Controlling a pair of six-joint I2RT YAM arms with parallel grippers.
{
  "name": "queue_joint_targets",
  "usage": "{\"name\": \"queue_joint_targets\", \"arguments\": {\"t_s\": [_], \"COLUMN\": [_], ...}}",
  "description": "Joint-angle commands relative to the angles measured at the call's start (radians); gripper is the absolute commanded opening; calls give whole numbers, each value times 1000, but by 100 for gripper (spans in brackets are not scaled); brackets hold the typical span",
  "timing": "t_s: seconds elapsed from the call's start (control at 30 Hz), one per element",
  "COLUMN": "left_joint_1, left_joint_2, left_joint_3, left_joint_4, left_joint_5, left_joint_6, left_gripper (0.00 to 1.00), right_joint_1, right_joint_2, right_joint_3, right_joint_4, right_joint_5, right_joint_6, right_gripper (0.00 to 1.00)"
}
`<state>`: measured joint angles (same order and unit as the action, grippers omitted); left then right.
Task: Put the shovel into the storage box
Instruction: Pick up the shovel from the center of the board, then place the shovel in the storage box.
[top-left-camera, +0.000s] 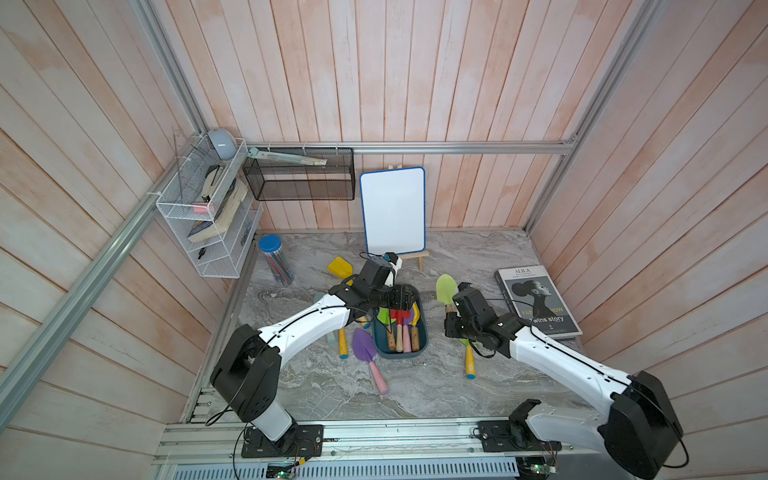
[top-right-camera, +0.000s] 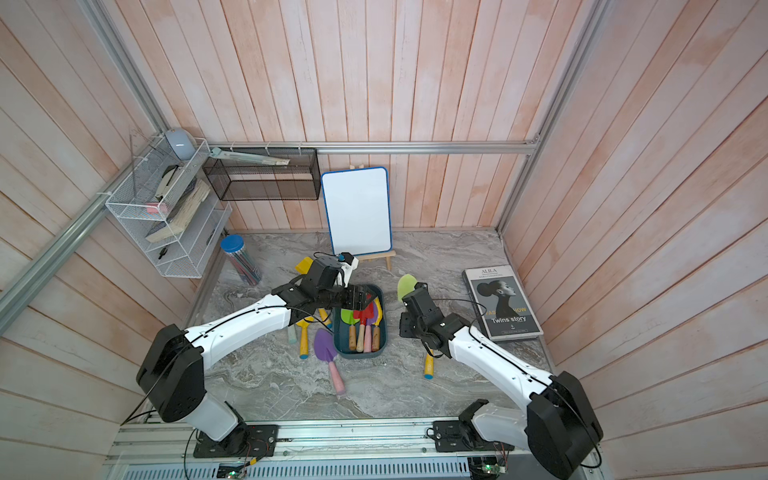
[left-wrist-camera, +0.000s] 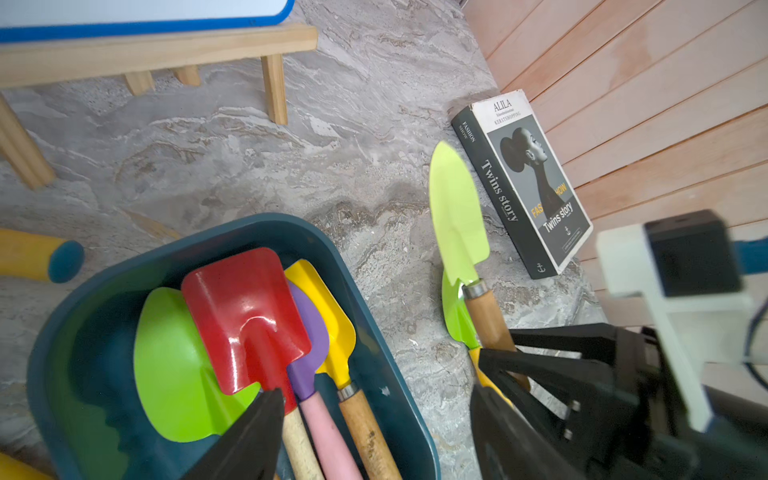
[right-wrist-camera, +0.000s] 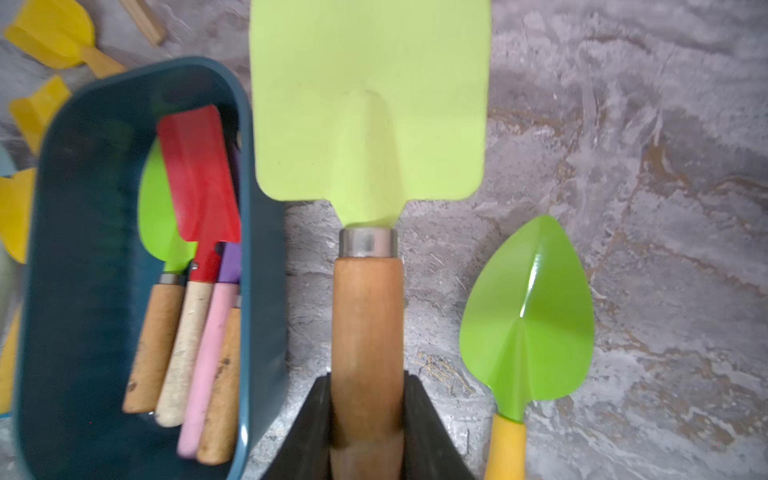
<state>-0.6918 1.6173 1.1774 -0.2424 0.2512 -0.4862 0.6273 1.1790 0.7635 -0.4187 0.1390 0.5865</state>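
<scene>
My right gripper (right-wrist-camera: 368, 386) is shut on the wooden handle of a light-green square-bladed shovel (right-wrist-camera: 370, 104). It holds the shovel just right of the storage box (right-wrist-camera: 83, 208), with the blade (top-left-camera: 446, 286) pointing toward the back wall. The dark teal storage box (top-left-camera: 401, 355) sits mid-table and holds several shovels, a red one (left-wrist-camera: 245, 316) on top. My left gripper (left-wrist-camera: 376, 399) hangs open over the box's far end (top-left-camera: 401, 297) with nothing between its fingers.
A green leaf-bladed shovel (right-wrist-camera: 525, 316) with a yellow handle lies beside the held one. A purple shovel (top-left-camera: 365, 349) and yellow ones (top-left-camera: 340, 267) lie left of the box. A book (top-left-camera: 536, 301) is at the right, a whiteboard easel (top-left-camera: 392, 210) behind, and a pencil jar (top-left-camera: 275, 259) at the back left.
</scene>
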Motion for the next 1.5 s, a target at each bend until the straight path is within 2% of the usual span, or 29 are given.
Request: {"name": "queue_joint_targets", "arguments": {"t_s": [0.0,0.33,1.1,1.47], "left_joint_1": [10,18,61,64], "left_joint_2": [-24,3,131,132], "left_joint_3": [-23,-28,-23,-30], "left_joint_4": [84,193,356,356], "left_joint_5": [76,155,244,242], "left_joint_6": [-43,-104,-221,-230], "left_gripper": [76,71,56,25], "right_joint_1": [-2,29,81,92], "right_joint_2": [-45,-12,15,40], "right_joint_3": [-13,19,72,94], "right_joint_4": [34,50,86,87], "right_joint_5": [-48,-118,-139,-134], "right_joint_6": [-65,-109,-119,-126], "right_gripper": [0,0,0,0]}}
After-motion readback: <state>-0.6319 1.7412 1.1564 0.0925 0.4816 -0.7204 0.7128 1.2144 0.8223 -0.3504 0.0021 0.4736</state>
